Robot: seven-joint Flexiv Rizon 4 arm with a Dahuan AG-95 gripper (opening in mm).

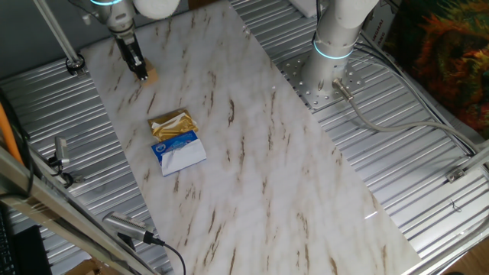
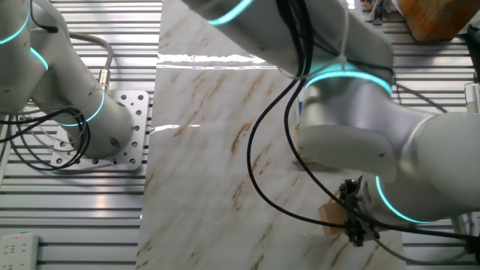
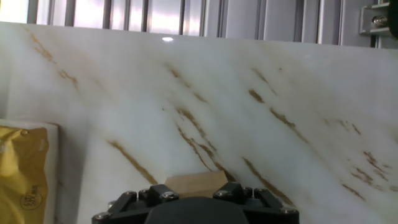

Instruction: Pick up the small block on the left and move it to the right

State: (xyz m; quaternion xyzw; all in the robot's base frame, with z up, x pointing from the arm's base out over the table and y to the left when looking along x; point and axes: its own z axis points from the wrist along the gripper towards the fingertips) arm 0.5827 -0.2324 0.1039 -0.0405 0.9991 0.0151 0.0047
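The small block (image 1: 151,75) is a light-tan wooden cube at the far left of the marble board (image 1: 252,153). My gripper (image 1: 142,72) stands straight down over it with its fingers above the block, and the block seems to rest on the board. In the hand view the block (image 3: 196,183) fills the gap between the jaws of the gripper (image 3: 196,191). In the other fixed view the block (image 2: 328,215) peeks out beside the gripper (image 2: 352,226), mostly hidden by the arm.
A gold foil packet (image 1: 173,124) and a blue-and-white packet (image 1: 180,151) lie together left of the board's middle. The gold packet also shows at the left edge of the hand view (image 3: 22,180). The arm's base (image 1: 327,72) stands on the ribbed metal table behind the board.
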